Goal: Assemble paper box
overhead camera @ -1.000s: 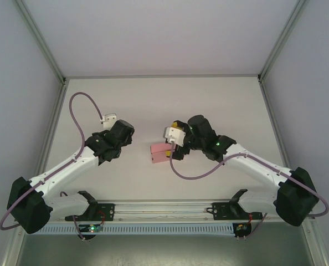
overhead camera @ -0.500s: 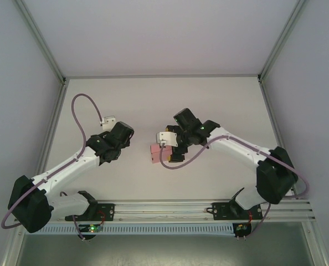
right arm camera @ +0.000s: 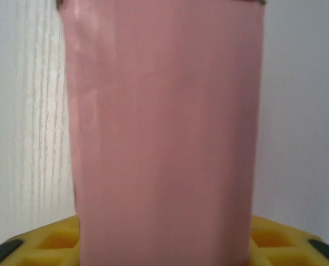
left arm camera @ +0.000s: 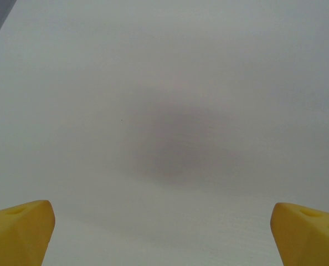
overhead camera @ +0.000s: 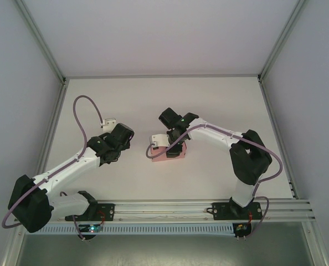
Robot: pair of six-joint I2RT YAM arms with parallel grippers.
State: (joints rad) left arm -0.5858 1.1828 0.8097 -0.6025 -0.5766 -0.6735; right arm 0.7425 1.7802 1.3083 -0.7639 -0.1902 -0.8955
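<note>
Pink card, folded into a small rectangular paper box [overhead camera: 165, 156], lies on the white worktop [overhead camera: 220, 105]. It sits near the centre of the worktop, between the two arms.

1. The right hand [overhead camera: 174, 147] is positioned directly over the paper box, and its arm reaches in from the right side of the worktop.
   - In the right wrist view the box stands between the two yellow fingers [right arm camera: 42, 244] and fills the space from one to the other.
   - Each finger lies against a long side of the box, with no gap visible.
   - State: grasping the box across its narrow width.
   - The far end of the box extends away from the hand, over the pale, grained surface of the worktop.

2. The left hand [left arm camera: 164, 235] is fully released.
   - Its yellow fingertips [left arm camera: 18, 230] sit at the two lower corners of the left wrist view, spread wide apart.
   - Bare worktop with a soft grey shadow on it shows between them.
   - Seen from above, this hand hovers to the left of the box and well apart from it.
</note>
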